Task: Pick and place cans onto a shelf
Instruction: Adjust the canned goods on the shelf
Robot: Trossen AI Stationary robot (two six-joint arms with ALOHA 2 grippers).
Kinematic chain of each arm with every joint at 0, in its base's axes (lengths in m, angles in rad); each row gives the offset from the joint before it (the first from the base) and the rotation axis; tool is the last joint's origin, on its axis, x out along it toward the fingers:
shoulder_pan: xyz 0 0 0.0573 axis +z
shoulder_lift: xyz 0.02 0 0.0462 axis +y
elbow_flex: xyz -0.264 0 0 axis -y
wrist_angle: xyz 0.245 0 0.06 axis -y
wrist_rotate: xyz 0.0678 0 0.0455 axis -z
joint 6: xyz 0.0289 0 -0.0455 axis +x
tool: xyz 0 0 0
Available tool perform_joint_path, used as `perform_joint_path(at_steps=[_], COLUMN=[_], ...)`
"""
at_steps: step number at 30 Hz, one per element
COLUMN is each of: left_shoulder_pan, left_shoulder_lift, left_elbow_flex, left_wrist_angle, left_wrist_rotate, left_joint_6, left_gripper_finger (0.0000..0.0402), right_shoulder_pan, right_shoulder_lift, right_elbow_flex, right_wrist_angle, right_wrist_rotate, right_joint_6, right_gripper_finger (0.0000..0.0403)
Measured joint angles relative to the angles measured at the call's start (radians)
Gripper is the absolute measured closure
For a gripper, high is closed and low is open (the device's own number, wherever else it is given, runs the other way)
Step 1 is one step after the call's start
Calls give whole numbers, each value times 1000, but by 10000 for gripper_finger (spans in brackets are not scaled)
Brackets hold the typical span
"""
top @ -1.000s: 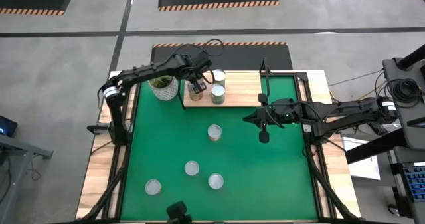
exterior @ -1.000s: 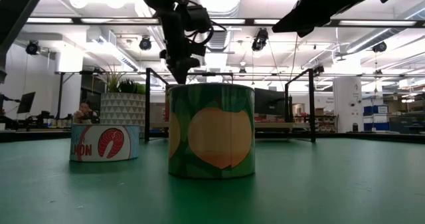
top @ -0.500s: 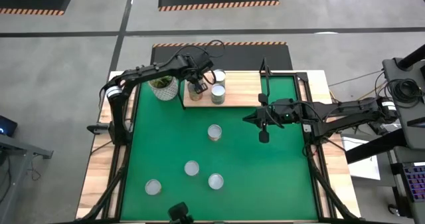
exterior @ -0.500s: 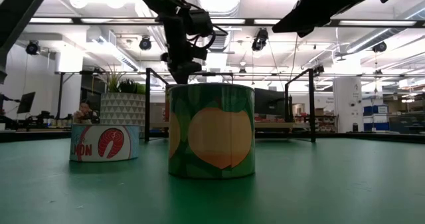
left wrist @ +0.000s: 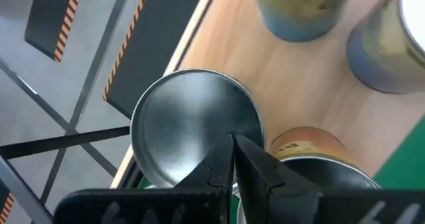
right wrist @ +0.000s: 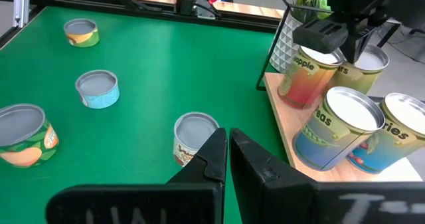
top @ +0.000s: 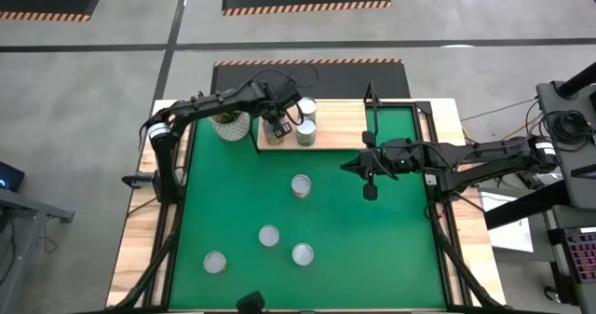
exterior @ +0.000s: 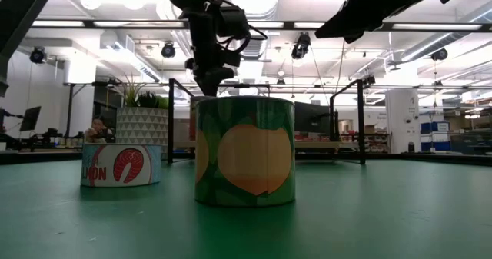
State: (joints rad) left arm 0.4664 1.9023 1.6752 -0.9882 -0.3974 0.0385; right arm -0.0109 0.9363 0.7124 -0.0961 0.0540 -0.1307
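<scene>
Several cans stand on the light-wood shelf (top: 331, 135) at the far side: a red-and-yellow one (right wrist: 304, 74), one behind it (right wrist: 370, 61), and two blue-green ones (right wrist: 337, 127) (right wrist: 398, 137). My left gripper (top: 282, 123) is shut and points down over the shelf's left end, its tips (left wrist: 232, 144) above the rim of a silver can top (left wrist: 189, 121). Several more cans stand upright on the green mat, one near the middle (top: 300, 184). My right gripper (top: 351, 166) hovers shut above the mat, right of that can. My left gripper comes from above, slanting down, its shut fingertips (right wrist: 350, 50) above the rim of the can at the shelf's left end. Whether they touch a can top, I cannot tell.
A white pot with a green plant (top: 228, 120) stands just left of the shelf. Thin black posts (top: 371, 104) rise at the shelf's ends. Three cans (top: 269, 236) (top: 302, 253) (top: 215, 262) sit near the mat's front. In the low view a peach-labelled can (exterior: 244, 151) is closest.
</scene>
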Motion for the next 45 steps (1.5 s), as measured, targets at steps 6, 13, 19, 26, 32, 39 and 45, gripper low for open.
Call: perform_joint_path(at_steps=[6,13,19,26,32,39,45], left_shoulder_pan=[-6,-5,-5,-4,-1,15,10], left_shoulder_lift=[0,0,-1,-1,-2,4,16], left_elbow_flex=[-1,0,20,45,78,79,77], left_wrist_angle=[-34,-32,-15,-7,-3,13,3], left_wrist_rotate=[3,-1,-12,-13,-23,-65,-64], left_joint_6=[-22,-22,-12,-6,4,9,7], left_gripper_finger=[402,402,402,402,402,402,402], right_shoulder_pan=[0,0,0,0,0,0,0], right_shoulder_lift=[0,0,0,0,0,0,0], right_elbow_flex=[0,0,0,0,0,0,0], right_wrist_angle=[0,0,0,0,0,-3,-3], right_wrist_rotate=[0,0,0,0,0,0,0], right_joint_6=[0,0,0,0,0,0,0], right_gripper_finger=[394,394,394,394,394,394,394])
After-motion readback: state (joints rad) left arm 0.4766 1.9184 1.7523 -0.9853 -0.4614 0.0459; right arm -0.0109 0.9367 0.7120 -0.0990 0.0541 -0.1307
